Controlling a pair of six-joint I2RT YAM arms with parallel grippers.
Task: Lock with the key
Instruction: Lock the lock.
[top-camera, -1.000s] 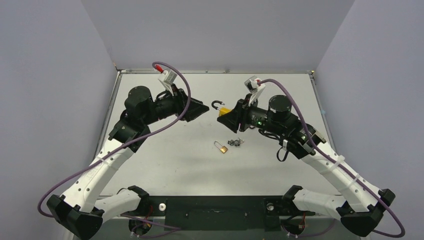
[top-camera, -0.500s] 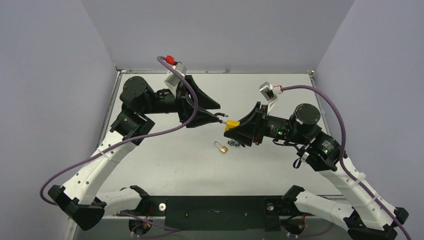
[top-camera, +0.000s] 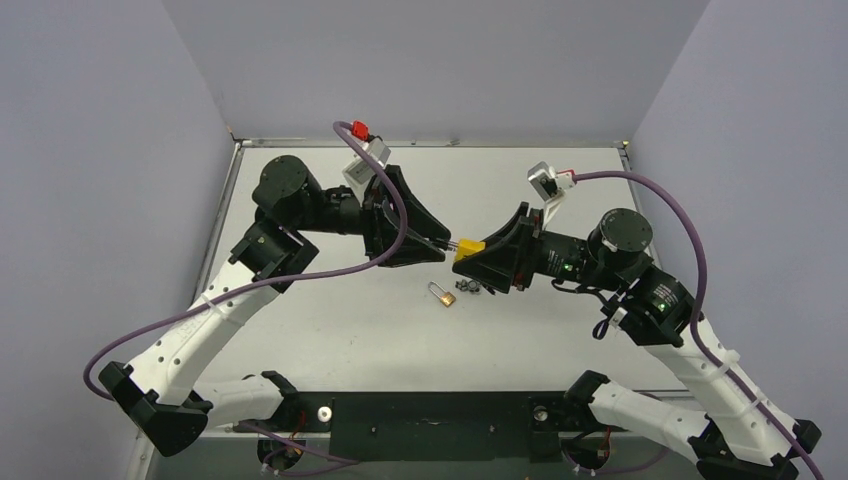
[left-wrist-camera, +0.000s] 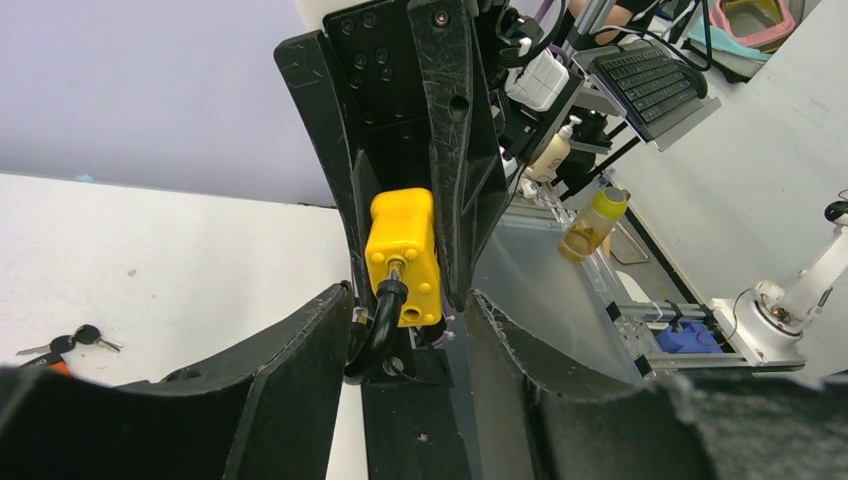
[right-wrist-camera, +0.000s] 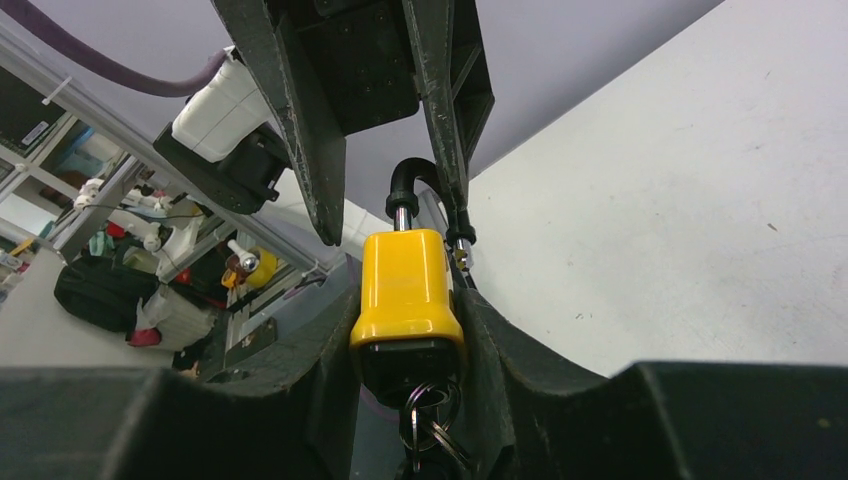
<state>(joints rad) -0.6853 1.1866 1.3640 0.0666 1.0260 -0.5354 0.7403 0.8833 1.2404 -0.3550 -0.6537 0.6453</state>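
My right gripper (top-camera: 472, 254) is shut on the body of a yellow padlock (top-camera: 465, 249) and holds it above the table, shackle pointing left. In the right wrist view the padlock (right-wrist-camera: 405, 285) sits between my fingers with a key and key rings (right-wrist-camera: 425, 408) hanging from its bottom. Its black shackle (right-wrist-camera: 412, 178) stands raised out of the body. My left gripper (top-camera: 440, 250) faces it, open, with the shackle (left-wrist-camera: 375, 330) between its fingers and against the left one (left-wrist-camera: 300, 360).
A small brass padlock (top-camera: 446, 296) and a bunch of dark keys (top-camera: 469, 286) lie on the white table (top-camera: 330, 330) just below the grippers. The keys also show in the left wrist view (left-wrist-camera: 60, 343). Grey walls enclose the table.
The left gripper has swung right and closed in on the padlock. The right gripper has carried the padlock higher and forward. The shackle now sits between the left fingers.
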